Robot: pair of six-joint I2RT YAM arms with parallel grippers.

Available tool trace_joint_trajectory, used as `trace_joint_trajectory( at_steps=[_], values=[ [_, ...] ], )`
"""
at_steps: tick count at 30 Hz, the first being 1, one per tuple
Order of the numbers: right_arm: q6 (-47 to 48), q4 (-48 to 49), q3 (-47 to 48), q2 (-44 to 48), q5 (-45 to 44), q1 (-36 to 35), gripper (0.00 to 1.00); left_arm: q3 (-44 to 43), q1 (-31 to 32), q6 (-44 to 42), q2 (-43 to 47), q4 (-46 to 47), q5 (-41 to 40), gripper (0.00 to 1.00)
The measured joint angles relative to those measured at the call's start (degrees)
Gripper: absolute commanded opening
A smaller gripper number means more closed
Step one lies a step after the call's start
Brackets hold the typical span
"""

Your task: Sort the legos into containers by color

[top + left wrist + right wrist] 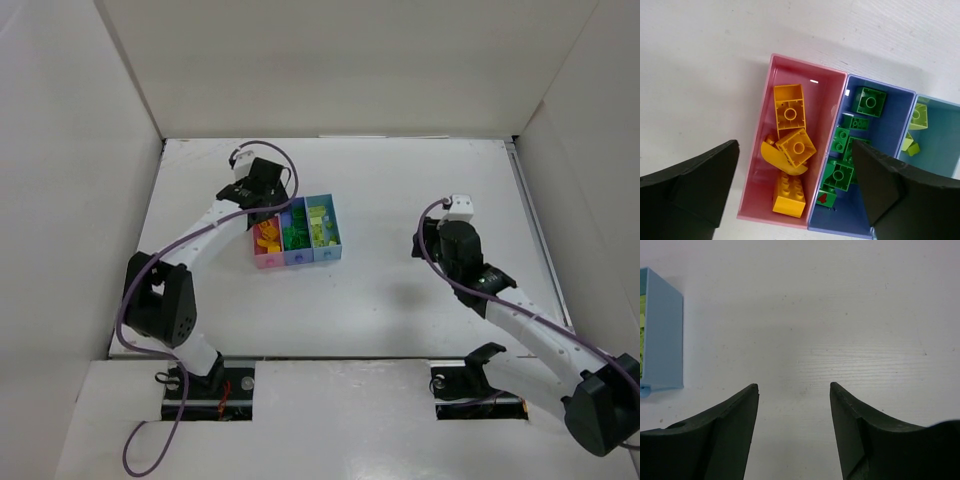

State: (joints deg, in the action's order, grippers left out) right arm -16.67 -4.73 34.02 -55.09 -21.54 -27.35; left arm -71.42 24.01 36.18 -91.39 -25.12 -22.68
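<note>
Your left end effector [794,146] hangs above the pink bin [825,100], jaws apart and empty, likely placed for dropping orange bricks [790,110]. Right end effector [794,386], also apart, hovers over the worktop [840,315].

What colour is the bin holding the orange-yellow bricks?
Pink. The bin with its orange-yellow bricks shows best in the left wrist view.
</note>
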Motion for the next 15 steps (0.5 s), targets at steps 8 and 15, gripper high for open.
trace_joint_trajectory(
  at_steps=[8, 15],
  values=[
    [0.7, -2.82, 1.57, 0.0, -0.11, 1.18, 1.0, 4.57, 1.31, 1.01, 13.66, 0.9, 0.57, 1.0],
    [1.95, -6.54, 4.96, 0.02, -0.09, 1.92, 1.0, 14.69, 2.14, 4.37, 31.85, 1.7, -0.13, 1.0]
  ],
)
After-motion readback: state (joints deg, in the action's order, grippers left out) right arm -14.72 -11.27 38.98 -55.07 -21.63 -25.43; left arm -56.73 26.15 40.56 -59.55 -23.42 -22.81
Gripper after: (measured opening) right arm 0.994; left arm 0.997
